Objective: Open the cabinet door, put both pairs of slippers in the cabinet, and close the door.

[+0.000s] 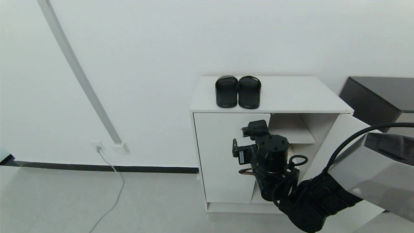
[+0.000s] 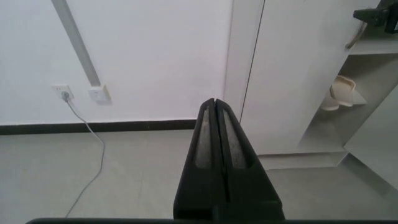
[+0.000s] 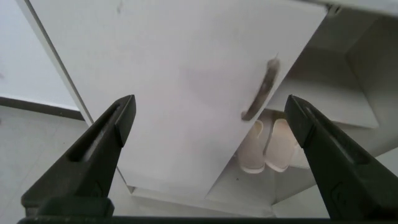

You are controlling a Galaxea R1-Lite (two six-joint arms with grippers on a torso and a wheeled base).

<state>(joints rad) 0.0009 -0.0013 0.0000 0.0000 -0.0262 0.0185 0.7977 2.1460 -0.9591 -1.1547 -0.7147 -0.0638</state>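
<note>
Facing closed door (image 3: pixel 180 87), right tool (image 3: pixel 209 106) spread; black slippers (image 1: pixel 238 91) on cabinet top (image 1: pixel 291 94).

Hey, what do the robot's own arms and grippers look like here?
The right arm has a silver-grey boxy shell, a black cylindrical wrist and a black cable arching alongside. The right gripper has long, black, tapered fingers. The left gripper has black fingers with greyish faces.

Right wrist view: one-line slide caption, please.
Open right gripper faces the closed cabinet door and its handle; pale slippers sit inside.
</note>
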